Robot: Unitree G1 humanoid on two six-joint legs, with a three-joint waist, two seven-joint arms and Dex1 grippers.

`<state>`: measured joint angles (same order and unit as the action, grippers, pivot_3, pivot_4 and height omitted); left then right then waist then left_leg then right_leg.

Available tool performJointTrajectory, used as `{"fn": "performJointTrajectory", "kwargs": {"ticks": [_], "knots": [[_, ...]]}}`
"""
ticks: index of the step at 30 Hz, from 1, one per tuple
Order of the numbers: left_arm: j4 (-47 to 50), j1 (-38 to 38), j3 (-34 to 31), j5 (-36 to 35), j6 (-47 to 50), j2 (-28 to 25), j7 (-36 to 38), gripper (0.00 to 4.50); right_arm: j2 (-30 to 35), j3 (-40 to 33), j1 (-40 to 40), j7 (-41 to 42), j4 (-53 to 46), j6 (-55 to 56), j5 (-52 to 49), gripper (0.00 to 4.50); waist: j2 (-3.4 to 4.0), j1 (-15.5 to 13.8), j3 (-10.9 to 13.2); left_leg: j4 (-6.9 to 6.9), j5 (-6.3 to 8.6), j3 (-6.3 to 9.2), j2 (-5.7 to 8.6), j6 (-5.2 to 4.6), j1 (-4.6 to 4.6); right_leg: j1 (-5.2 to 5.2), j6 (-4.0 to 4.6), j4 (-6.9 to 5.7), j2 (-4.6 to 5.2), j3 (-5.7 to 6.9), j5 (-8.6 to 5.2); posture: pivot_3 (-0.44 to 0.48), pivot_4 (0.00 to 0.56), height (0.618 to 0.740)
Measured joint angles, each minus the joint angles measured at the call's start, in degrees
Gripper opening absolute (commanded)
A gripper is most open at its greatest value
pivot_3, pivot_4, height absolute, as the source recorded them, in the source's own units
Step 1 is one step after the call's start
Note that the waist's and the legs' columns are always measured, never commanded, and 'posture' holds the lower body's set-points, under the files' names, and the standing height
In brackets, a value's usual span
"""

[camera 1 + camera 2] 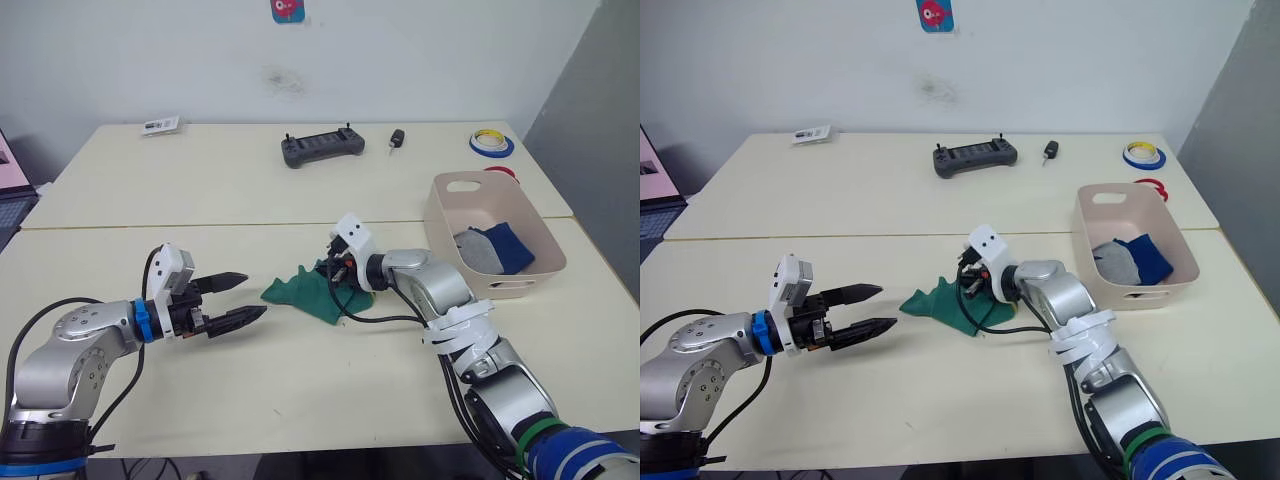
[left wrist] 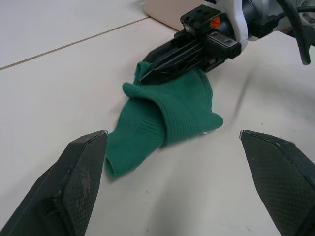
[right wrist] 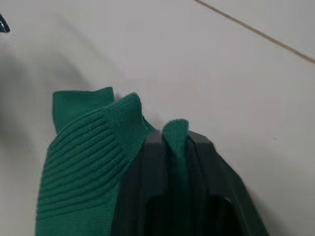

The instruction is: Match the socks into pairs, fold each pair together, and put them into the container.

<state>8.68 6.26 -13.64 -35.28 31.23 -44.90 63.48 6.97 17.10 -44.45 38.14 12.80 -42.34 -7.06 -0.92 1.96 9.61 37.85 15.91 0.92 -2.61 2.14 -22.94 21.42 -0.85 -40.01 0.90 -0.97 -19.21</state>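
Green socks [image 1: 308, 292] lie pinched in the right pincer [image 2: 147, 73] for folding, left pincer [image 1: 240, 298] wide and empty nearby; next, fold them.

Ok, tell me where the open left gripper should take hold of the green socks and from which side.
Probably the free end of the green socks, the flat tip pointing toward the left gripper. The right gripper is shut on the other, bunched end, so that side is taken. Come in low along the table from the robot's left, open fingers straddling the tip, which lies flat with bare table around it.
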Motion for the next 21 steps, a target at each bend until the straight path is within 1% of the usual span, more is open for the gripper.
{"fn": "performJointTrajectory", "kwargs": {"ticks": [3,6,9,14,21], "knots": [[0.0,-0.3,0.0,0.0,0.0,0.0,0.2,4.5,0.6,0.0,0.0,0.4,-1.1,1.8,0.2,2.4,0.0,0.0,0.0,0.0,0.0,0.0,-0.01,0.0,0.0,0.0,0.0,0.0,0.0,0.0,0.0,0.0,0.15,0.74],[0.0,-0.7,0.0,0.0,0.0,0.0,0.5,4.5,2.3,0.2,0.0,2.4,-4.1,1.7,-0.1,2.4,0.0,-0.1,0.0,0.0,0.0,0.01,0.0,0.0,0.0,-0.02,0.0,0.01,0.0,0.01,0.0,0.0,0.15,0.74],[0.0,-0.9,0.0,0.0,0.0,0.0,0.8,4.5,3.6,0.5,0.0,3.4,-5.2,0.8,-0.1,2.4,0.0,-0.1,0.0,0.01,0.0,0.01,0.0,0.0,0.01,-0.03,0.0,0.01,0.01,0.01,0.0,0.0,0.15,0.74],[0.0,-1.0,0.0,0.1,-0.3,0.0,0.9,4.5,5.2,2.2,-0.1,4.4,-2.8,-1.0,0.5,2.4,0.0,-0.1,0.0,0.01,0.0,0.0,0.0,0.0,0.0,-0.02,0.0,0.01,0.0,0.0,0.0,0.0,0.15,0.74],[0.0,-1.0,0.5,0.2,-0.4,0.0,0.9,4.5,3.3,4.6,-3.6,5.5,2.9,0.7,1.7,2.4,0.0,0.1,0.0,0.0,0.0,0.02,-0.01,-0.01,0.01,0.0,0.0,0.01,-0.02,0.0,0.0,0.0,0.15,0.74]]}}
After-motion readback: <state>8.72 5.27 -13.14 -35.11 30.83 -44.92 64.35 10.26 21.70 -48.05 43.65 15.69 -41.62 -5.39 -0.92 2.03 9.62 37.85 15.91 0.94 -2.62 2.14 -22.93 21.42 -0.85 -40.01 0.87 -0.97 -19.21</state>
